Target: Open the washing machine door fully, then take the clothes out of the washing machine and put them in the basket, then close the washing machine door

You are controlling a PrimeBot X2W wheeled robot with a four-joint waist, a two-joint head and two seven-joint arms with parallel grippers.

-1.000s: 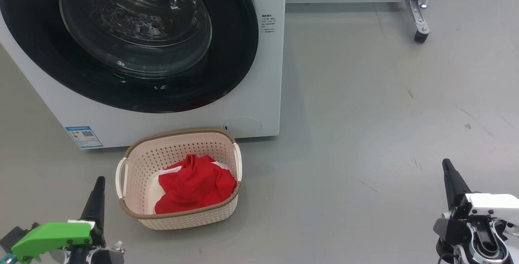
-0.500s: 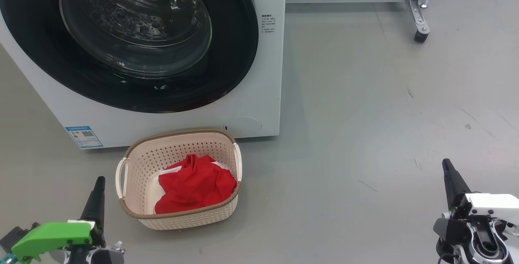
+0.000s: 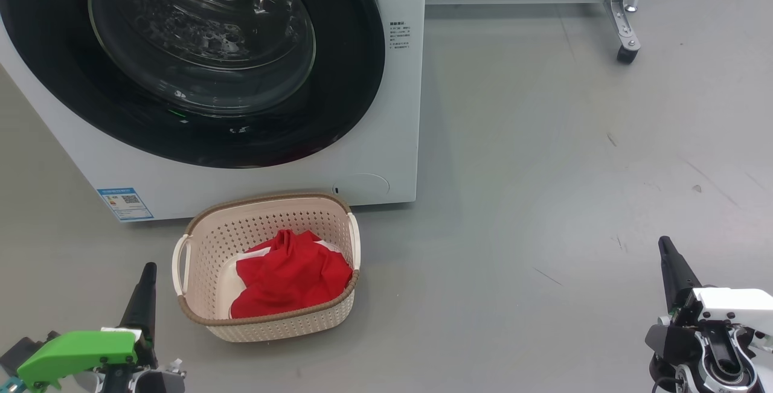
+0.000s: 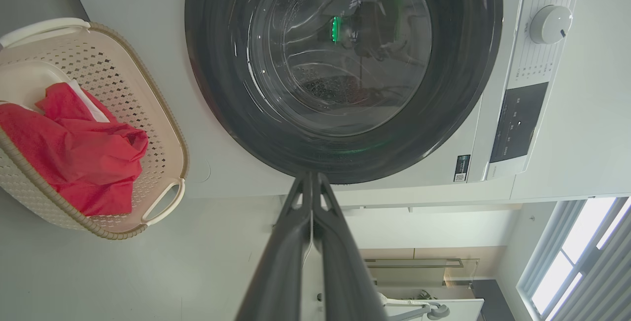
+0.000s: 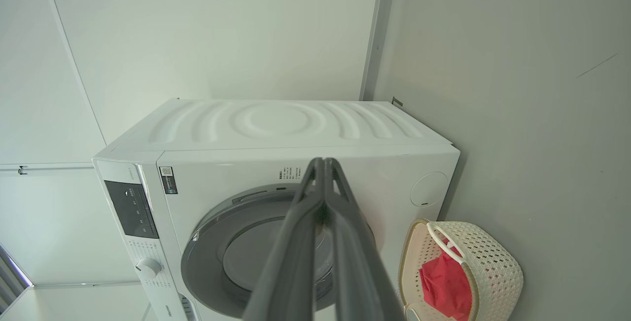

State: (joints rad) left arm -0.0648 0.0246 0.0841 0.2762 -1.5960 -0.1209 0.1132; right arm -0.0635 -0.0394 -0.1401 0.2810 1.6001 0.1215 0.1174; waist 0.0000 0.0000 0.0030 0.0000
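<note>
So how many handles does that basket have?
2. The left handle sits on one short end of the basket, the right handle on the opposite end. None seems hidden.

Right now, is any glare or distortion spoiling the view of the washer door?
Head view: sharp, with soft highlights on the washing machine door glass. Left wrist view: a green reflection on the glass, and a bright window at the lower right. Right wrist view: wide-angle skew of wall lines, and the door rim is washed grey by glare.
</note>
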